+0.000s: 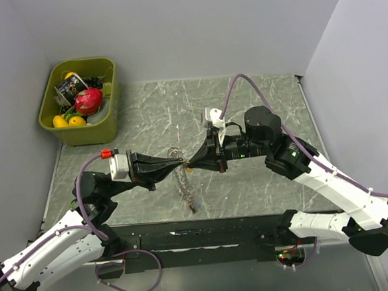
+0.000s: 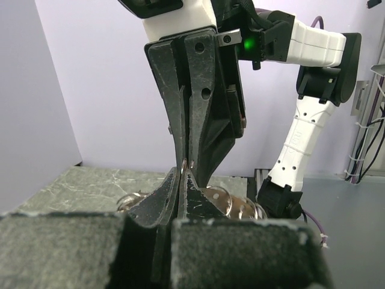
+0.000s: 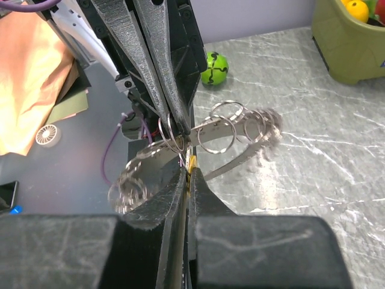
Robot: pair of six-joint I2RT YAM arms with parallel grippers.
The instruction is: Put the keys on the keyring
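A green bin [image 1: 86, 133] of toy fruit stands at the far left corner of the grey marbled table [image 1: 257, 101]. The left arm [image 1: 51, 249] rises from the near left corner, bends at the elbow and reaches level toward the middle, its wrist pointing right. The left gripper [image 1: 177, 161] has its jaws pressed together on a small loop of the keyring [image 1: 185, 186].

The keyring hangs above the middle of the table, well above the surface, held between the two sets of fingertips. From the right wrist camera it [image 3: 231, 129] shows as a large thin ring strung with many small loops, partly blurred.

The right gripper [image 1: 191, 164] meets the left one tip to tip and points left, slightly downward. Its jaws are almost together, with a thin brass-coloured key [image 3: 191, 164] pinched edge-on at the tips, right against the keyring. The right arm [image 1: 330, 189] runs from its base out to the right, then folds back up and left over the table.

A green ball [image 3: 212, 67] lies on the table.
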